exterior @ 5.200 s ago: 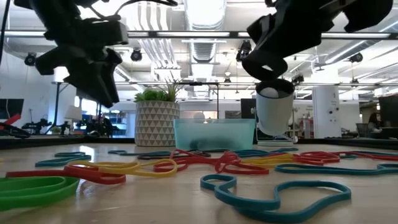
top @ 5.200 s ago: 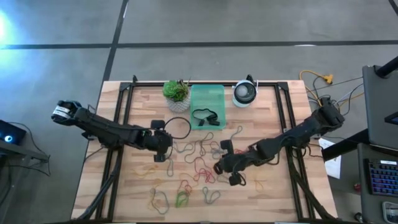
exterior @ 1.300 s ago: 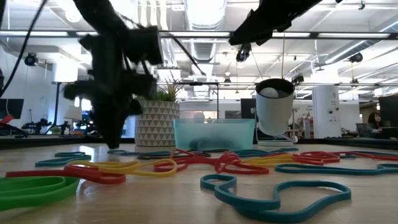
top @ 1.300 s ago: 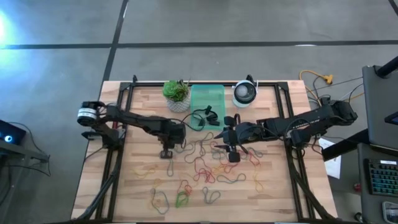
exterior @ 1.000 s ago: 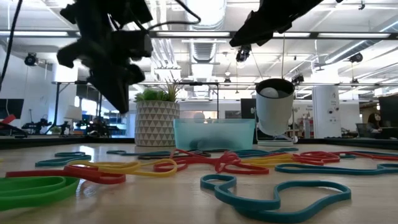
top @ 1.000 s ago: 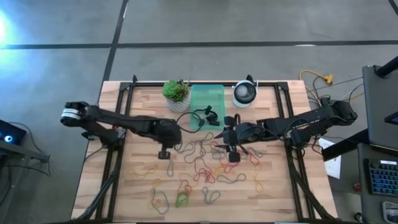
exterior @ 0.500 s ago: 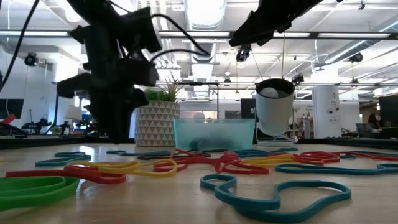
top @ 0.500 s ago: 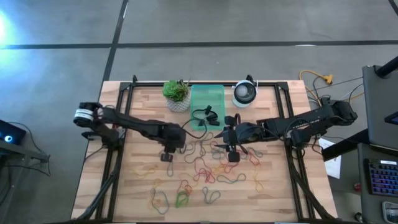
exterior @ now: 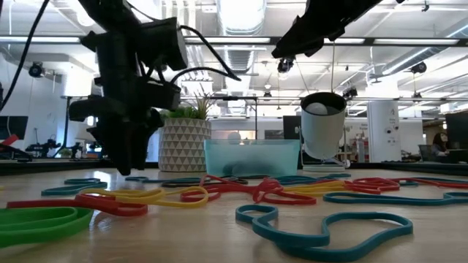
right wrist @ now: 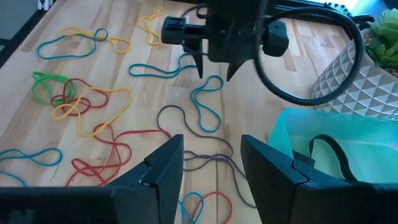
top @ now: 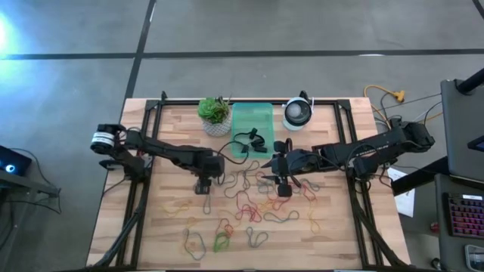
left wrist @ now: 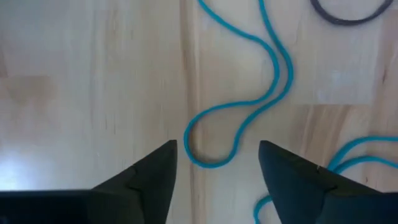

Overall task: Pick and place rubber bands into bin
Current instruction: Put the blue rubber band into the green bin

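From above, the left gripper (top: 203, 187) points down, open, at mid-frame over a thin teal rubber band loop (left wrist: 239, 109) left of the see-through mint-green plastic bin (top: 252, 128), while the right gripper (top: 280, 183), open too, hangs below it, and the left wrist view shows that loop between the fingers (left wrist: 146, 180).

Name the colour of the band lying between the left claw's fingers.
Blue, or teal: the rubber band, best seen in the left wrist view.
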